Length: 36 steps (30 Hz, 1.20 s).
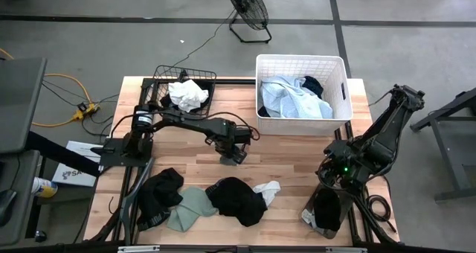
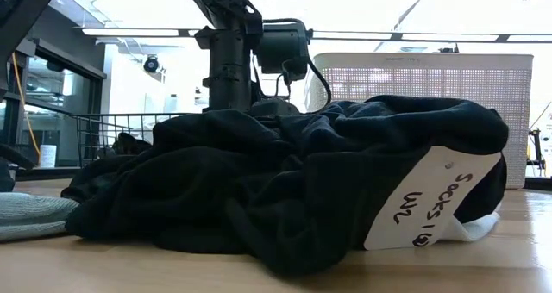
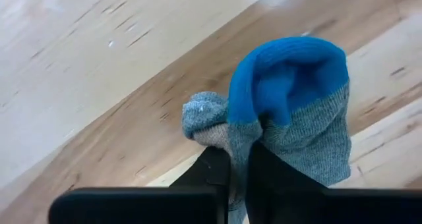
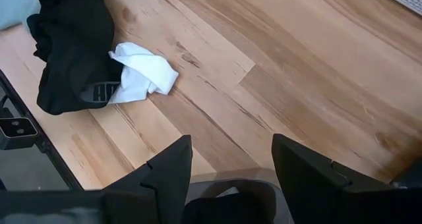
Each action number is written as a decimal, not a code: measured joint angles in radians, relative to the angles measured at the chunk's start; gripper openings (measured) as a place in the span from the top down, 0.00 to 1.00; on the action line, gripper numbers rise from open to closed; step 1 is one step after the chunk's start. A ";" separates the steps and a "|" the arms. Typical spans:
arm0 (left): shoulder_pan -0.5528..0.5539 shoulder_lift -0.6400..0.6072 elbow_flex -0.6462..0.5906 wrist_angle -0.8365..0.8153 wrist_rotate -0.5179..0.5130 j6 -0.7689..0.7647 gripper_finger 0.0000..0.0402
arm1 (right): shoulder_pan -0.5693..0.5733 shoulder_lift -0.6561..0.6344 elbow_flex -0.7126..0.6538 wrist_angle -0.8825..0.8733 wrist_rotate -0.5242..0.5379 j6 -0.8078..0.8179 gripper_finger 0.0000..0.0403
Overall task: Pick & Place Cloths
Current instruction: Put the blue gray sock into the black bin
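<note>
A white tag (image 2: 434, 198) on the black garment (image 2: 293, 177) reads "Socks" with further handwritten marks. Left to right along the surface's (image 1: 297, 164) near edge lie four cloths: another black piece (image 1: 160, 193), a sage green one (image 1: 190, 208), the tagged black garment, and a white one (image 1: 268, 189). More fill the wire basket (image 1: 184, 80) and white basket (image 1: 301, 67). The left gripper (image 1: 232, 155) reaches to mid-surface, jaws closed on a blue and grey sock (image 3: 290, 112). The right gripper (image 4: 231, 168), folded low at the near right corner, holds its jaws apart, empty.
</note>
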 joint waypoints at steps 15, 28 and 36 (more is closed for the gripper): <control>-0.017 -0.132 0.139 -0.004 -0.008 0.186 0.99 | 0.000 0.000 0.000 0.073 0.056 -0.117 0.50; -0.083 -0.174 0.393 0.019 -0.122 0.398 0.99 | -0.002 0.000 0.000 0.218 0.294 -0.346 0.50; -0.121 -0.174 0.454 0.140 -0.227 0.559 0.99 | -0.002 0.000 0.000 0.330 0.559 -0.485 0.50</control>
